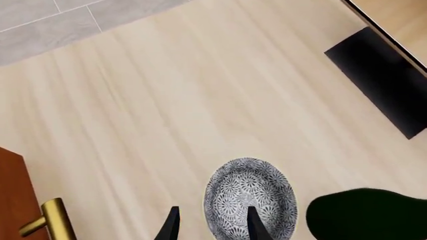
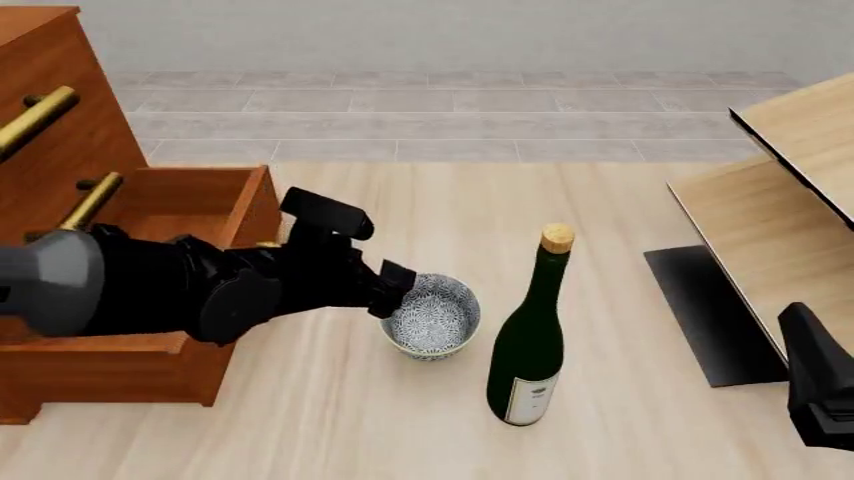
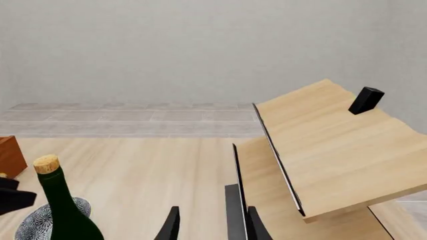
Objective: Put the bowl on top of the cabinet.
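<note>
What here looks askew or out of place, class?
The cabinet has one drawer pulled open. The pale wooden furniture at the right sits tilted, its panels sloping. The bowl and wine bottle stand upright.

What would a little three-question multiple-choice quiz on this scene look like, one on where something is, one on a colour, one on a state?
1. Where is the bowl in the front view?
A. On top of the cabinet
B. On the table, left of the wine bottle
C. Inside a drawer

2. What colour are the cabinet handles?
A. Brass
B. Black
C. White

3. How is the wine bottle standing?
A. Lying on its side
B. Tipped against the bowl
C. Upright, corked

Answers: 1 B, the bowl sits on the table beside the bottle, at the left gripper, whose fingers are still above the rim. 2 A, the bar handles shine golden. 3 C, it stands straight with its cork on top.
</note>
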Controlling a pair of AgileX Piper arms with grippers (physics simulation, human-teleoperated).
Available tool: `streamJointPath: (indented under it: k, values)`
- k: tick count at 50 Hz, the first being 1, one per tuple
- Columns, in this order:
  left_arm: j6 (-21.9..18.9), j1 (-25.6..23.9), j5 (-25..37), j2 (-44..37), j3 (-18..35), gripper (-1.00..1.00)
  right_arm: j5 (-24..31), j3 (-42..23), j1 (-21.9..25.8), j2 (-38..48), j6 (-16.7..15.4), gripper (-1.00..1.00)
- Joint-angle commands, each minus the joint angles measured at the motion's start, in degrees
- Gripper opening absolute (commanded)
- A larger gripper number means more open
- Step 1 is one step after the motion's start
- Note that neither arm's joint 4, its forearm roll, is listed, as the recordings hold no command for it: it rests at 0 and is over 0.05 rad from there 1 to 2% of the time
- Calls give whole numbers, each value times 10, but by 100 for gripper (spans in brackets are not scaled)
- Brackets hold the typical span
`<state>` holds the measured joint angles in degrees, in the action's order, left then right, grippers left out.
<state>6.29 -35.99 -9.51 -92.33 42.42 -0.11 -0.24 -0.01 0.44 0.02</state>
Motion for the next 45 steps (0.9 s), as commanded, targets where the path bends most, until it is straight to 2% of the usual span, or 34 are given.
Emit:
streamJointPath:
  k: [1,45]
  values:
    - [0,1,-10,-21,4,100,0,0,0,0,0,100]
    - [-2,9,-44,-88,15,100,0,0,0,0,0,100]
